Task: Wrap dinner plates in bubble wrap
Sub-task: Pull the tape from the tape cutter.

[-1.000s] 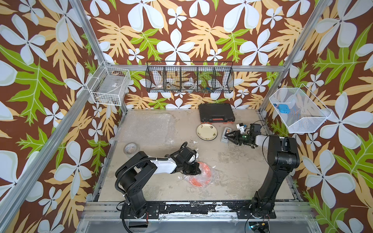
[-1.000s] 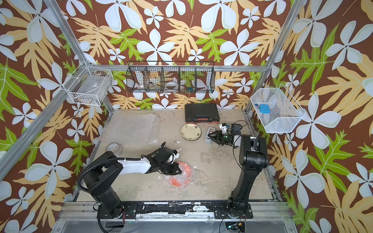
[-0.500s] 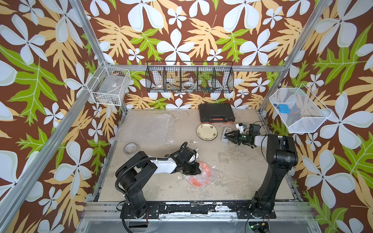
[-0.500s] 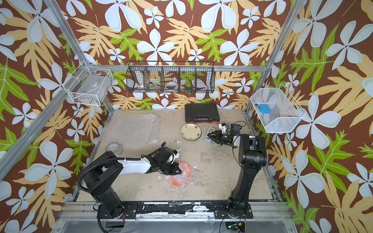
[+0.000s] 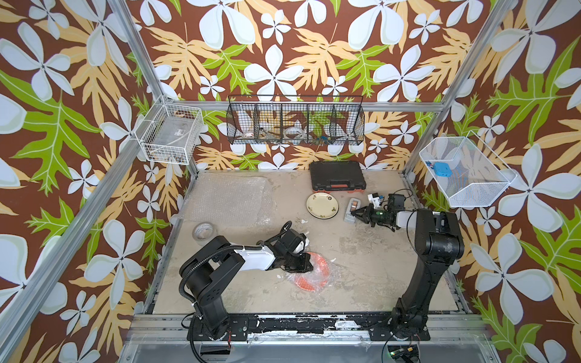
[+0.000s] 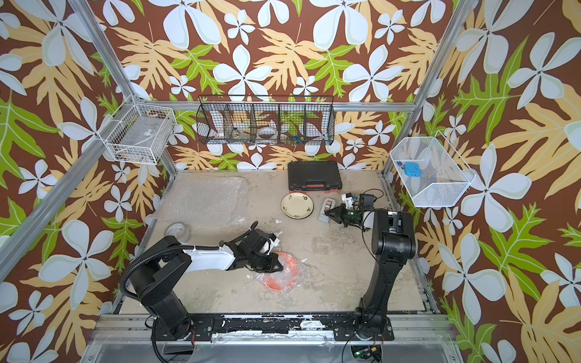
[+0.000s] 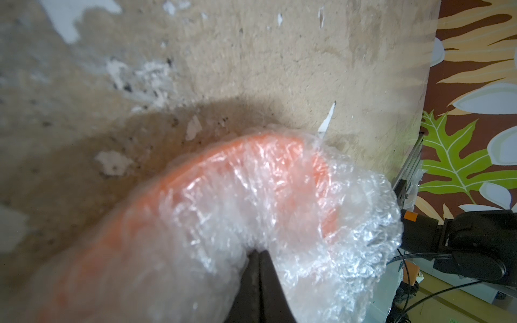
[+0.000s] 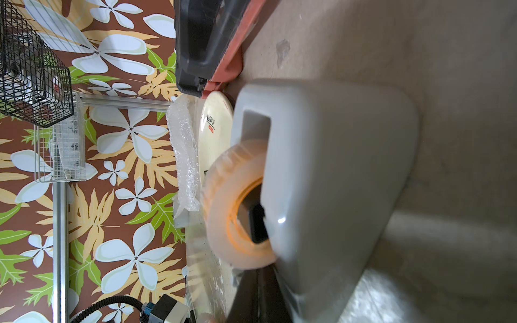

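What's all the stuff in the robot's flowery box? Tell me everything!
orange plate: 1, orange, table front middle, wrapped in bubble wrap
cream plate: 1, cream with dark flowers, farther back, bare
bubble wrap sheet: 1, clear, flat, back left
tape roll: 1, whitish, table's left edge
black case: 1, black, by back wall
tape dispenser: 1, grey, beside cream plate
black wire basket: 1, black, back wall
white wire basket: 1, white, left wall
white mesh basket: 1, white, right wall, blue thing inside
left gripper: 1, black, shut, touching the wrapped plate
right gripper: 1, black, shut, at the tape dispenser
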`<action>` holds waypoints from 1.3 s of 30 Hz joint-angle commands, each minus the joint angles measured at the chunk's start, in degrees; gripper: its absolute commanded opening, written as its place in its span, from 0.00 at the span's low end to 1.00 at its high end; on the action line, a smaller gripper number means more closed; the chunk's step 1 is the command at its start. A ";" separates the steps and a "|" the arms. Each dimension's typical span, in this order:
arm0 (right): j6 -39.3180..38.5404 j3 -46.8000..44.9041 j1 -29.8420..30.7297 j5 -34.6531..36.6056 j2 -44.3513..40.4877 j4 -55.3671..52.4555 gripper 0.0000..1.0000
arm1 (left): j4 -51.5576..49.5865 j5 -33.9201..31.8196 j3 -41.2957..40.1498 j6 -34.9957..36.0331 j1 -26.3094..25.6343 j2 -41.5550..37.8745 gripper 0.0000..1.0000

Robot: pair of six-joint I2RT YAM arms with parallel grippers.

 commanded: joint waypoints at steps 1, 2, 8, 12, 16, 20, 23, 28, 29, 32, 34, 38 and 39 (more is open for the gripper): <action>-0.31 0.20 0.14 1.68 0.47 -3.03 0.01 | -13.38 -3.92 -1.06 0.08 -0.10 1.11 0.07; -0.31 0.22 0.15 1.68 0.38 -3.15 0.00 | -13.39 -3.92 -1.06 0.10 -0.08 1.19 0.07; 2.02 -0.75 0.22 0.01 -3.09 -0.68 0.00 | -13.39 -3.83 -0.89 0.02 -0.10 1.28 0.07; 3.42 -0.69 0.42 -1.41 -5.61 -0.40 0.00 | -13.39 -3.86 -0.88 -0.07 -0.10 1.27 0.07; 3.55 -1.35 1.29 -1.89 -7.63 -1.48 0.00 | -13.54 -3.82 -0.53 -0.07 -0.10 1.44 0.07; 5.00 -5.16 2.14 -2.50 -11.21 -0.33 0.00 | -13.83 -3.94 -0.61 0.09 -0.09 1.11 0.07; 6.04 -9.01 3.27 -2.60 -14.31 0.59 0.00 | -13.57 -4.00 -1.09 0.02 -0.10 1.02 0.07; 7.77 -15.85 5.00 -1.98 -19.70 2.42 0.00 | -13.26 -4.00 -1.74 0.02 -0.10 0.68 0.07; 7.67 -16.79 5.31 -2.03 -20.41 2.16 0.00 | -13.22 -4.00 -1.76 0.01 -0.10 0.63 0.07; 7.77 -20.37 6.53 -1.47 -22.92 2.29 0.00 | -13.36 -4.01 -1.93 0.19 -0.08 0.52 0.07; 7.95 -22.91 7.08 -1.38 -24.50 2.77 0.00 | -13.22 -4.00 -2.11 0.17 -0.06 0.36 0.07; 8.17 -26.58 8.35 -1.04 -26.05 3.97 0.00 | -13.08 -4.01 -2.29 0.27 -0.06 0.48 0.07; 8.28 -27.55 8.68 -0.93 -26.25 4.34 0.00 | -13.03 -4.00 -2.36 0.28 -0.10 0.48 0.07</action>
